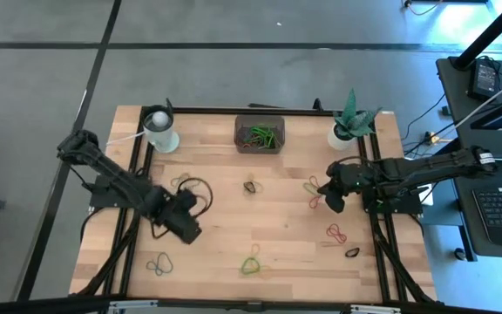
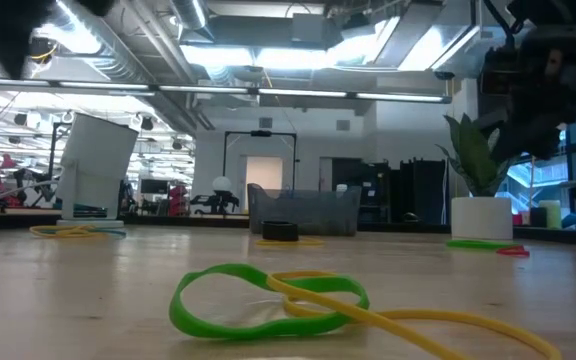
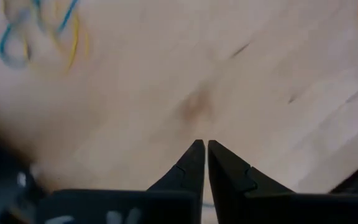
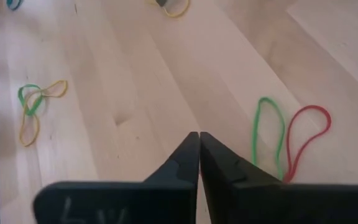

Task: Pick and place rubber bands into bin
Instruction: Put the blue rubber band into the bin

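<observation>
The left end effector (image 1: pixel 186 228) hangs over the worktop's (image 1: pixel 234 218) left half, its fingers (image 3: pixel 191 163) pressed together with nothing between them. The right end effector (image 1: pixel 331 199) is low over the right side, beside a green band (image 4: pixel 267 134) and a red band (image 4: pixel 304 137) that lie touching each other; its fingers (image 4: pixel 190 155) are also closed and empty.

The bin (image 1: pixel 260 133) stands at the far edge, centre, with green bands (image 1: pixel 262 136) inside. Loose bands are scattered on the wood: a green and yellow pair (image 1: pixel 251 264) near the front edge, a black one (image 1: pixel 251 187) at centre, red ones (image 1: pixel 336 233) at front right, and a bluish pair (image 1: pixel 159 263) at front left. A white cup (image 1: pixel 160 131) stands left of the bin and a potted plant (image 1: pixel 350 122) right of it.
</observation>
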